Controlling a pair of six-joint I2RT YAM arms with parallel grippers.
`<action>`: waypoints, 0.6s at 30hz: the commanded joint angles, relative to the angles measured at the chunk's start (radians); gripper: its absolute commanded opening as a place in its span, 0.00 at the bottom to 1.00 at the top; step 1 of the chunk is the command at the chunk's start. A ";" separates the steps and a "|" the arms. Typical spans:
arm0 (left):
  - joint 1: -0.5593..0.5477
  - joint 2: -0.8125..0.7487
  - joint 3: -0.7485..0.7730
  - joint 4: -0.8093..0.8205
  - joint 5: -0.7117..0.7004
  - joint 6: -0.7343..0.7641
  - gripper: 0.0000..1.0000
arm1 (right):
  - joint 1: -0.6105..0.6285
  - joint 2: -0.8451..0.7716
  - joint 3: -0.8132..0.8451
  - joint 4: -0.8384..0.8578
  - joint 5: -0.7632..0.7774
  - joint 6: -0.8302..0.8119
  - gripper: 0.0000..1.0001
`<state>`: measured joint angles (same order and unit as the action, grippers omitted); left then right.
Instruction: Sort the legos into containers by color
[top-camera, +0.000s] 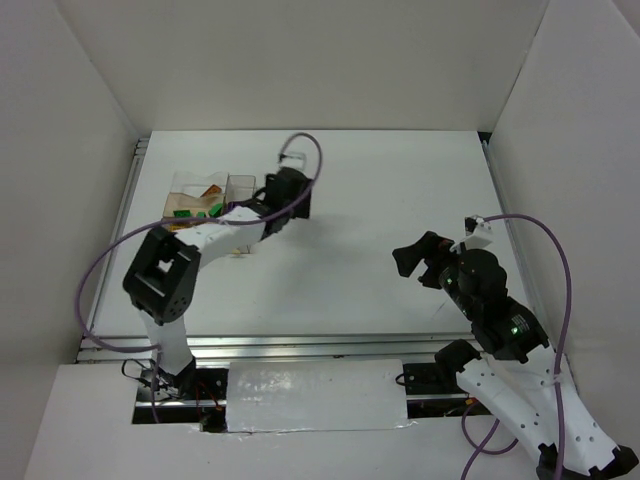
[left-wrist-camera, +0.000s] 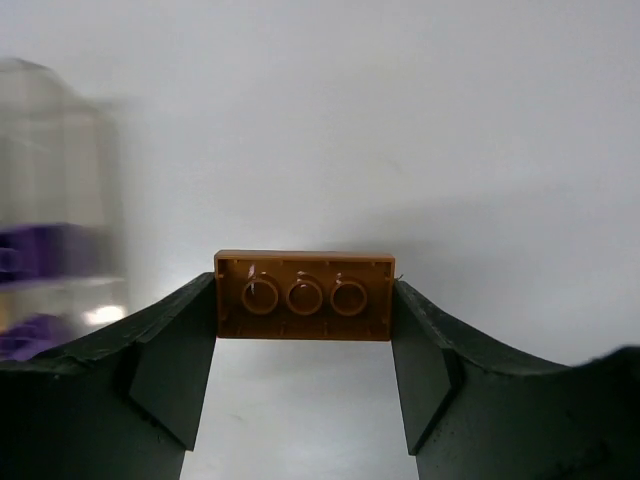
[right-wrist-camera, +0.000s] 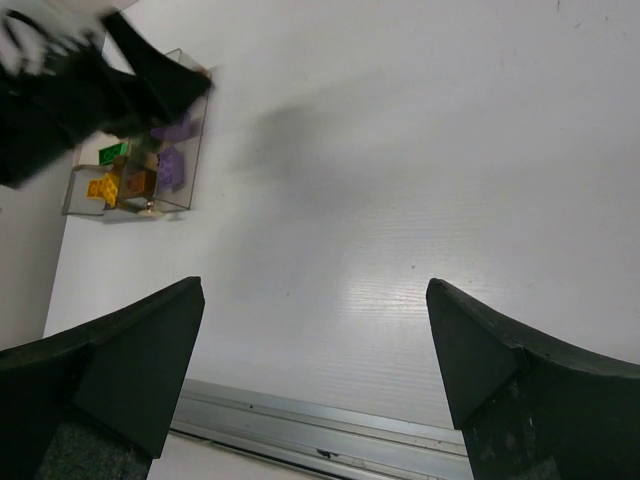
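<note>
A white table (top-camera: 400, 200) fills the middle of the scene. Behind the table rises a plain white back wall (top-camera: 300, 60). A white left wall (top-camera: 50, 180) and right wall (top-camera: 585, 120) flank the table and box it in. A metal rail (top-camera: 300, 346) runs along the table's near edge, and a side rail (top-camera: 124, 205) along its left edge. Nearer than the table lies a white sheet (top-camera: 315, 395). The light is soft and even, with a faint sheen on the table.

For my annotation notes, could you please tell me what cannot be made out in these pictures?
Top view: the brown brick in the left gripper is hidden beneath the left arm.
Left wrist view: the containers are blurred and cut by the left edge.
Right wrist view: the blurred left arm covers part of the containers.
</note>
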<state>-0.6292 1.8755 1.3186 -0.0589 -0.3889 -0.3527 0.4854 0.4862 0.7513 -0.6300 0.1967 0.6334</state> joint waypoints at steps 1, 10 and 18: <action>0.132 -0.125 -0.051 0.243 -0.159 -0.055 0.00 | 0.002 0.008 -0.018 0.064 -0.023 -0.017 1.00; 0.377 0.022 0.008 0.427 -0.156 0.072 0.00 | 0.001 0.017 -0.043 0.115 -0.094 -0.012 1.00; 0.592 0.033 -0.008 0.467 0.203 0.193 0.00 | 0.001 0.020 -0.066 0.135 -0.146 -0.026 1.00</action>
<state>-0.0849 1.9293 1.3060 0.3149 -0.3336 -0.2260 0.4854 0.5007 0.6876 -0.5495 0.0811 0.6300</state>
